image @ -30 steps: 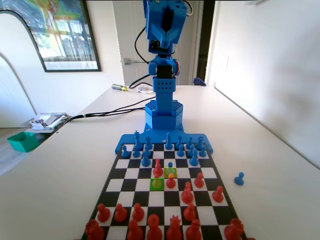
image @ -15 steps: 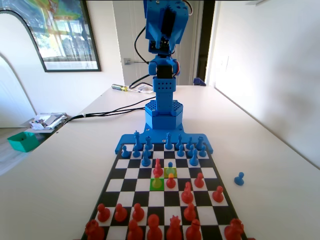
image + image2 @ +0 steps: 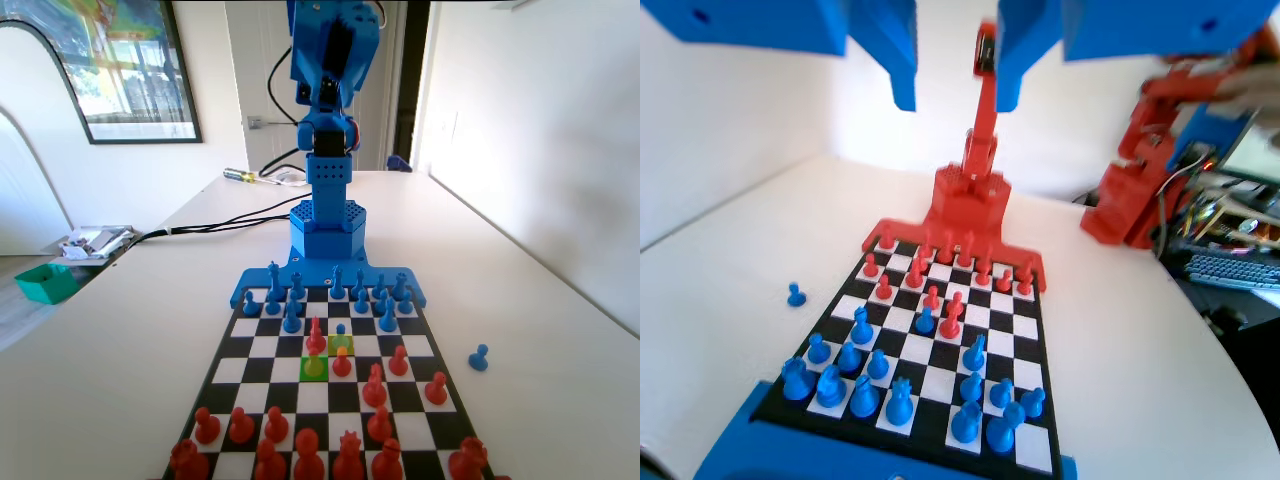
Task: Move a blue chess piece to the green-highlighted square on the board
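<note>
The gripper (image 3: 955,95) hangs high above the board (image 3: 1035,330), its 2 jaws spread apart with nothing between them, so the step in hand looks like the approach to a pawn. Far below the jaws and a little toward the red side sits the blue chess piece (image 3: 925,320), alone among the red pawns (image 3: 883,288); in the fixed view that same pawn (image 3: 340,330) stands on the yellowish-olive cell (image 3: 341,344), and the green-highlighted square (image 3: 314,367) lies diagonally next to it, down and to the left in that picture, with a pale pawn (image 3: 314,364) apparently already on it. The blue pawn stands upright, long axis vertical, ball head pointing up at the jaws. To do this well, I'd say bring the jaws straight down over the head, keeping them wide until they straddle it, because a tall red piece (image 3: 952,315) stands just beside it and could easily be knocked.
</note>
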Tool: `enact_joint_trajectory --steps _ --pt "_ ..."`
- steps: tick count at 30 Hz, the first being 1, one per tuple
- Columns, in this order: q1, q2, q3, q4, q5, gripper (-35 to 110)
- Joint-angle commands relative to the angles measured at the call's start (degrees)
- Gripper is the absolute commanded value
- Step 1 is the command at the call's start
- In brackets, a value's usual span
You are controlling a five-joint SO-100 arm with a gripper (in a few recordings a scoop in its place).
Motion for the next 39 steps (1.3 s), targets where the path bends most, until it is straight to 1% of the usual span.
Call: enact_joint_trajectory --steps 1,13,19,27,39 --pt "1.67 -8.53 -6.42 -1.14 -0.53 10" --pt "8.7 -41.57 -19.86 -0.44 2.02 9" --pt "11.95 -55.81 -23.82 -3.43 4.83 8" --pt "14.06 -69.96 -28.56 -10.37 11.07 8" --pt "10.55 -84.11 -27.95 -22.41 12.83 8"
